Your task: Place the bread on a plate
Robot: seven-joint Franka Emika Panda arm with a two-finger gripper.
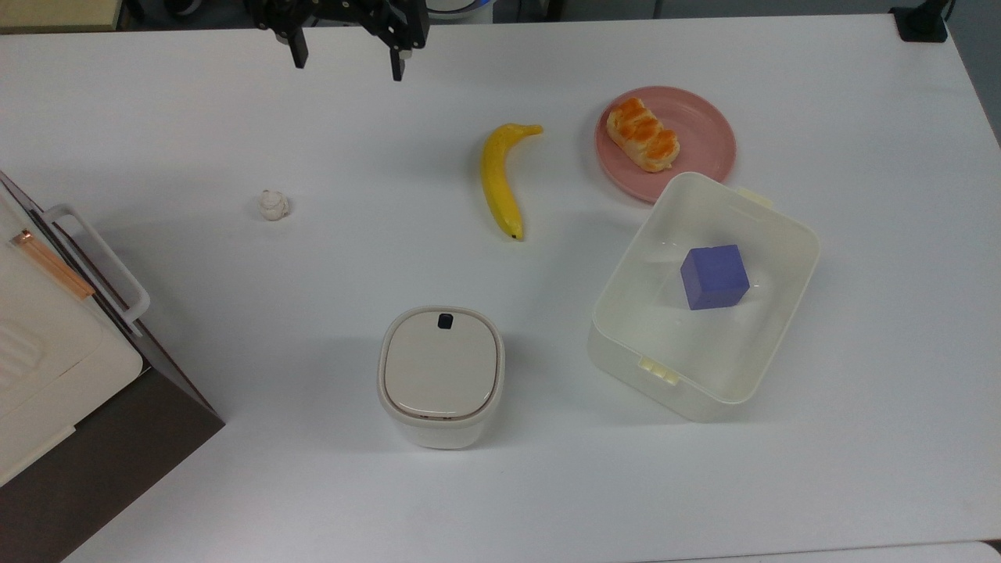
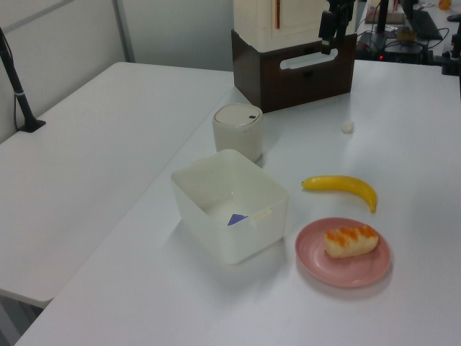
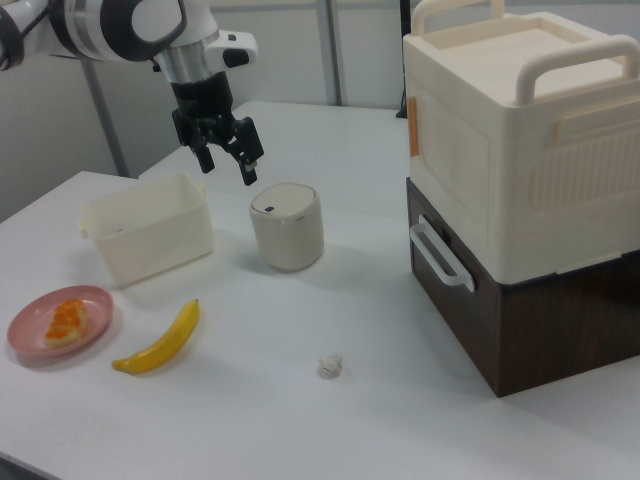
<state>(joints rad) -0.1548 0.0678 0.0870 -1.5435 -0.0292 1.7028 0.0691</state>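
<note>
Bread (image 1: 643, 134), a braided roll with glossy orange-brown top, lying on the salmon-pink plate (image 1: 704, 133), toward 9 o'clock of the plate's middle in the top view. Plate resting on the white surface (image 1: 235, 274), its rim at 5 o'clock just beside the cream plastic tub (image 1: 774, 313), perhaps touching. Inside the tub, a blue-violet cube (image 1: 714, 277). At 9 o'clock from the plate, apart from it, a yellow banana (image 1: 499, 180) lying flat. Farther toward 9 o'clock, well apart, a tiny white lumpy ball (image 1: 274, 205). At 6 o'clock from the banana, a cream lidded canister (image 1: 441, 375) with a small dark button on its lid. At the top view's 8 o'clock edge, a cream box with handles stacked on a dark brown box (image 3: 520, 330).

Pincer (image 1: 345, 59) up at 12 o'clock of the top view, above the surface, fingers (image 1: 298, 51) spread apart, gripping nothing, well apart from bread and plate. In the right view, pincer (image 3: 227, 156) hanging above the canister and tub, fingers pointing down.
</note>
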